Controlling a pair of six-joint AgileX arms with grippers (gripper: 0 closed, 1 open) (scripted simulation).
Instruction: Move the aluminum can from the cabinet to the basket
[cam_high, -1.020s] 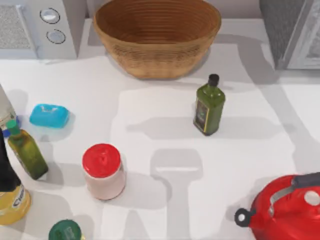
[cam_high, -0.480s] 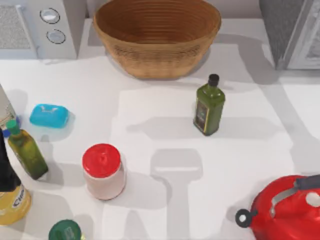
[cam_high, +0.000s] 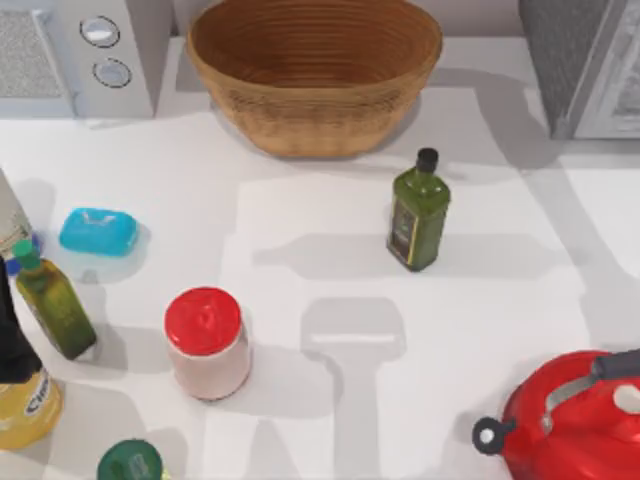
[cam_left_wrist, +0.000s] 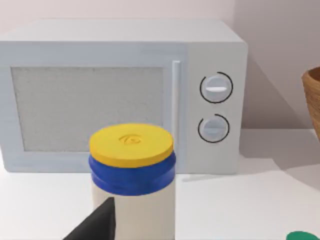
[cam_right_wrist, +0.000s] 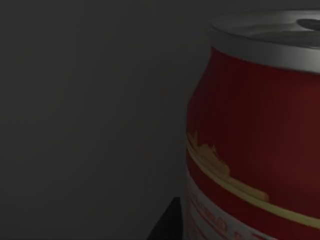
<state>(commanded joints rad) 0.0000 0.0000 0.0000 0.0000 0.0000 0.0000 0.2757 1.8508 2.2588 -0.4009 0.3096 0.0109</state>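
Observation:
The aluminum can (cam_right_wrist: 255, 140), red-sided with a silver top, stands very close in the right wrist view, inside a dim grey space. A dark part of my right gripper (cam_right_wrist: 167, 222) shows beside its base. The cabinet (cam_high: 560, 60), grey and speckled with a pale door panel, is at the table's back right. The basket (cam_high: 314, 115), wide and woven, stands at the back centre, and I see nothing inside it. In the left wrist view, a dark edge of my left gripper (cam_left_wrist: 95, 225) sits next to a yellow-lidded jar (cam_left_wrist: 132, 185).
A microwave (cam_high: 70, 60) stands at the back left. An olive-oil bottle (cam_high: 418, 220) is between basket and front. A red-lidded jar (cam_high: 207, 345), a blue soap (cam_high: 98, 232), a green bottle (cam_high: 55, 305) and a red kettle (cam_high: 570, 430) also stand on the table.
The red kettle sits a touch lower in the top view. Nothing else has visibly moved.

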